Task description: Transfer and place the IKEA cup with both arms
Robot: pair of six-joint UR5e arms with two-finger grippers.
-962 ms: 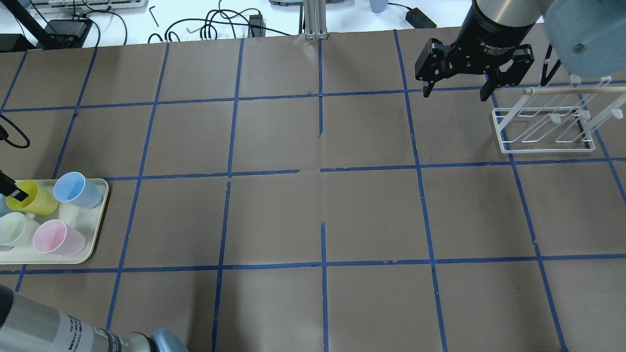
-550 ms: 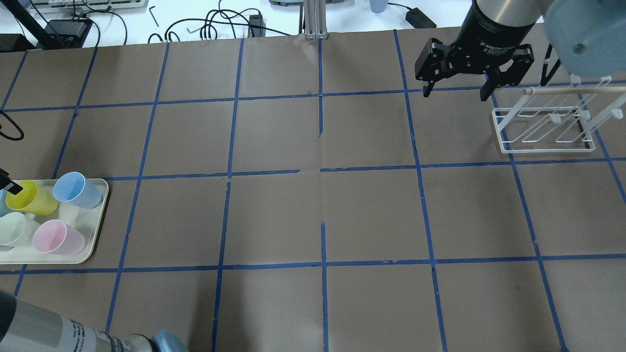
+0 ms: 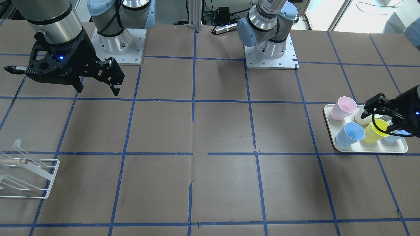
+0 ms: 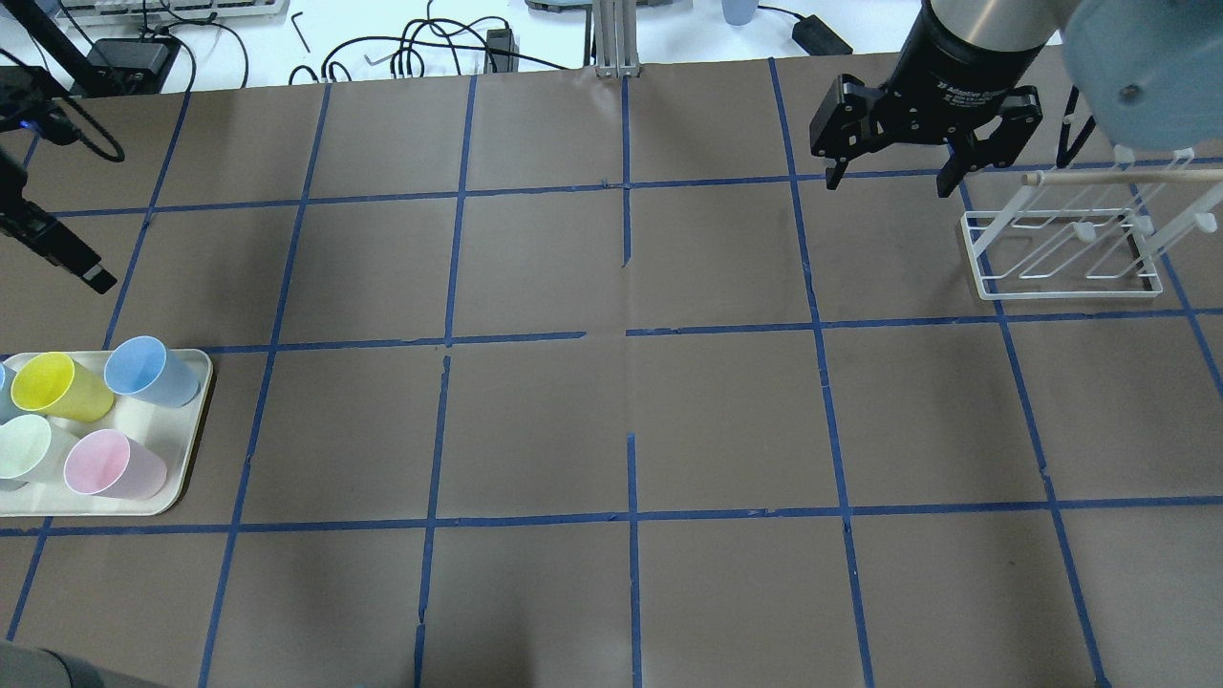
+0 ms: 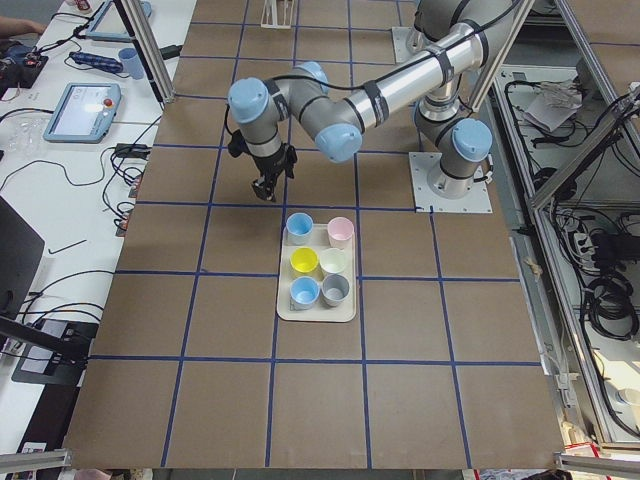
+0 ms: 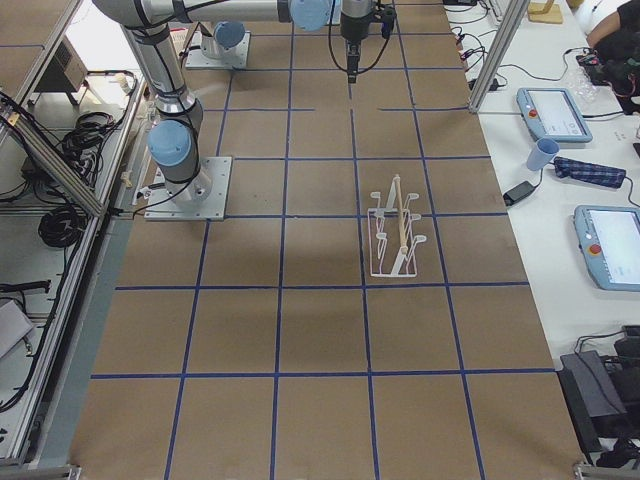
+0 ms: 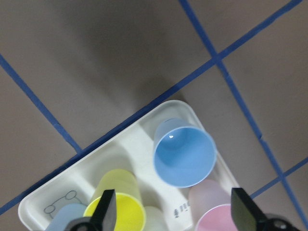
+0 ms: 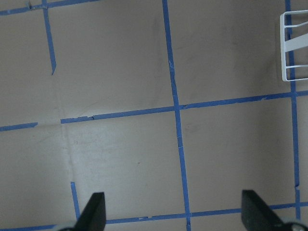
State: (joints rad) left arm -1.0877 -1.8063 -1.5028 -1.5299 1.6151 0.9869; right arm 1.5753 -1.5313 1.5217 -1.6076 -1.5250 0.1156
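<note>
The yellow-green IKEA cup (image 4: 57, 385) stands upright on the cream tray (image 4: 186, 449) at the table's left, among other cups. It also shows in the front view (image 3: 377, 130), the left side view (image 5: 304, 261) and the left wrist view (image 7: 118, 209). My left gripper (image 7: 174, 214) is open and empty, raised above the tray, apart from the cups; only part of it shows at the overhead view's left edge (image 4: 67, 256). My right gripper (image 4: 889, 174) is open and empty, hovering at the far right beside the rack; it looks down on bare table (image 8: 174, 216).
A blue cup (image 4: 148, 368), a pink cup (image 4: 110, 463) and a pale cream cup (image 4: 24, 449) share the tray with more cups. A white wire rack (image 4: 1061, 253) with a wooden bar stands at the far right. Cables and devices lie beyond the far table edge.
My left gripper's finger was at the yellow-green cup's rim; it has lifted up and away, leaving the cup on the tray. The right arm has not moved.
</note>
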